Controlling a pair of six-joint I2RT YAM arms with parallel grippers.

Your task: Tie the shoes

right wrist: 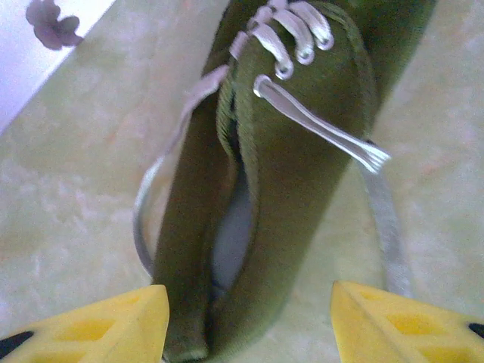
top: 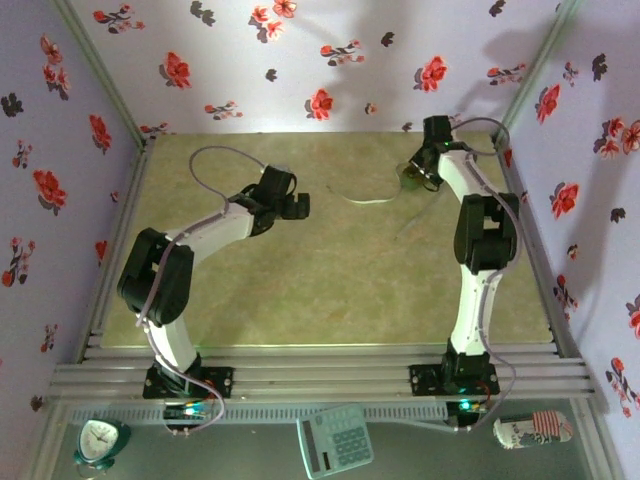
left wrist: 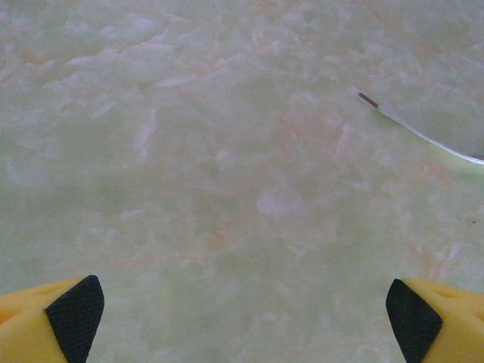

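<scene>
The olive-green shoe (right wrist: 295, 166) lies on the table at the far right, by the back corner (top: 410, 178). Its white laces (right wrist: 318, 125) hang loose and untied; one strand (top: 365, 199) trails left across the table, and its tip (left wrist: 423, 136) shows in the left wrist view. My right gripper (right wrist: 249, 325) straddles the heel end of the shoe. Its left finger is against the shoe's side and its right finger stands apart from it. My left gripper (left wrist: 242, 318) hovers wide open over bare table (top: 298, 205), left of the lace.
Floral walls (top: 560, 120) close in the table on three sides, with the right wall near the shoe. A clock (top: 100, 440), a calculator (top: 335, 440) and a can (top: 530, 430) lie on the ledge in front of the arm bases.
</scene>
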